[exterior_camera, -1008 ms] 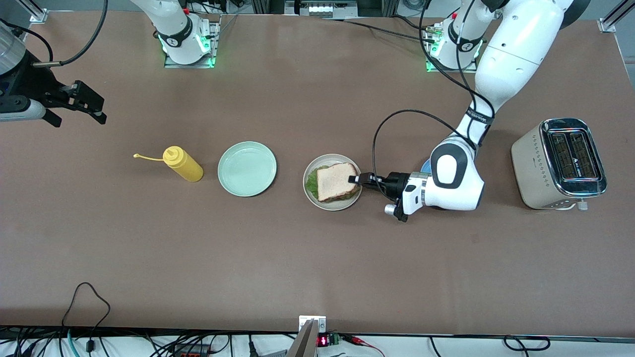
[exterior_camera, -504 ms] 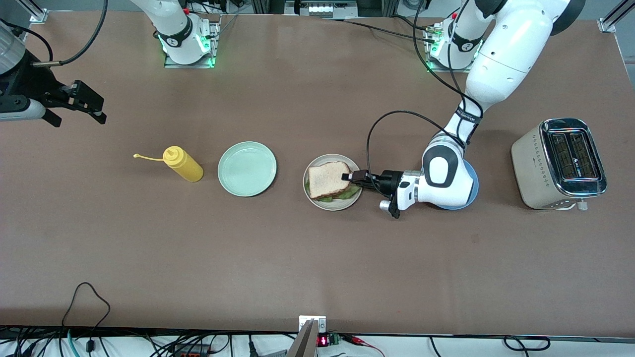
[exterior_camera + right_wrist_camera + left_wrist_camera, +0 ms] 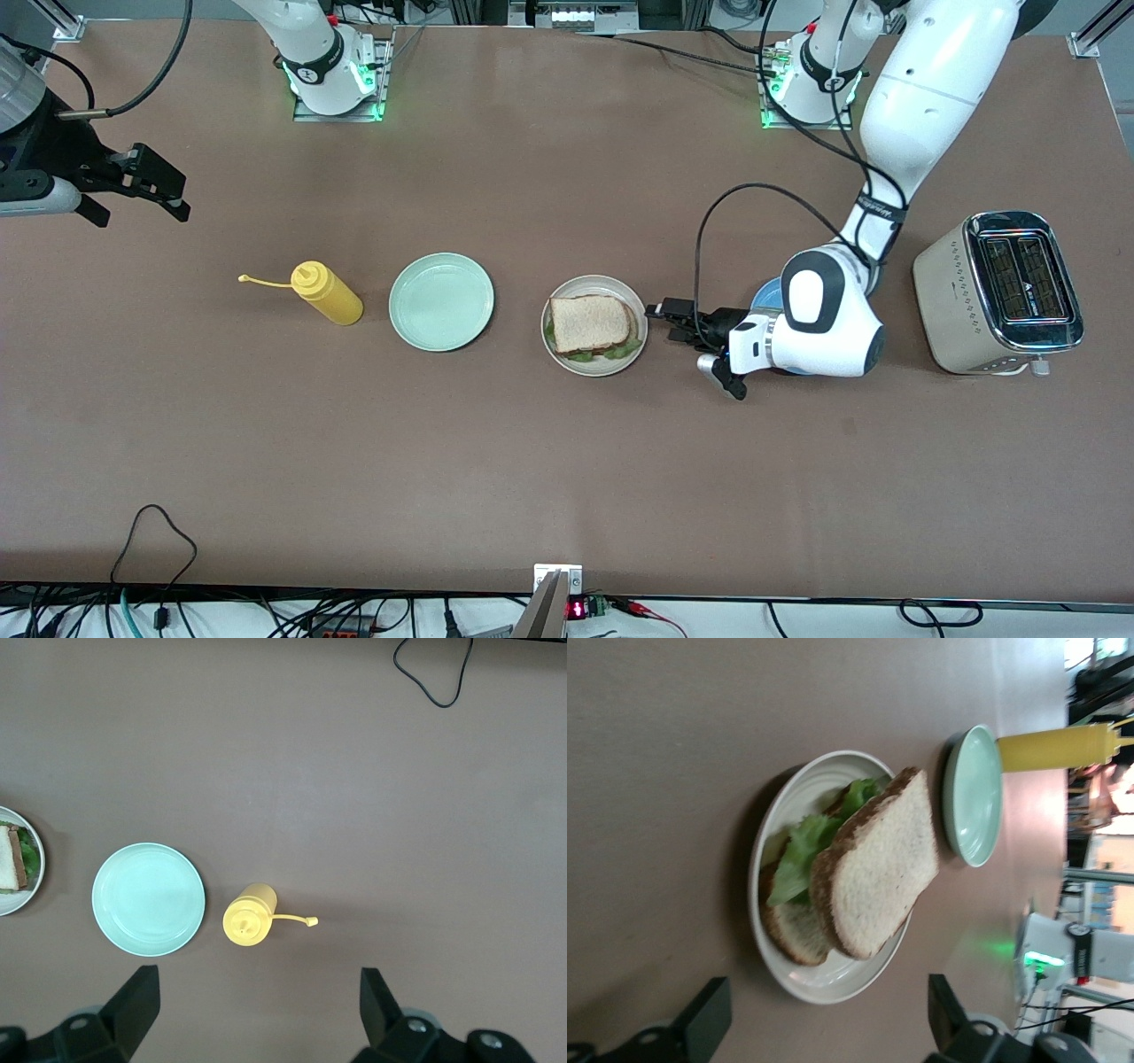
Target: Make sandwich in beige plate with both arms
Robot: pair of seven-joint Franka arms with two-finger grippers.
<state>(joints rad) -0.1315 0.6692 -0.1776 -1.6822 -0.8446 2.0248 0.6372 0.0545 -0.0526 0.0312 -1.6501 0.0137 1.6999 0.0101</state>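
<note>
The sandwich lies in the beige plate at mid-table: a top bread slice over green lettuce and a lower slice. In the left wrist view the top slice leans on the lettuce and lower slice in the plate. My left gripper is open and empty, low beside the plate toward the left arm's end of the table; its fingers frame the plate's rim. My right gripper is open and empty, held high at the right arm's end of the table.
A mint green plate and a yellow squeeze bottle stand toward the right arm's end. A blue plate lies mostly under the left arm. A toaster stands at the left arm's end.
My left gripper let go of the top bread slice, which now rests on the lettuce, and drew back from the plate toward the left arm's end. The right arm has not moved.
</note>
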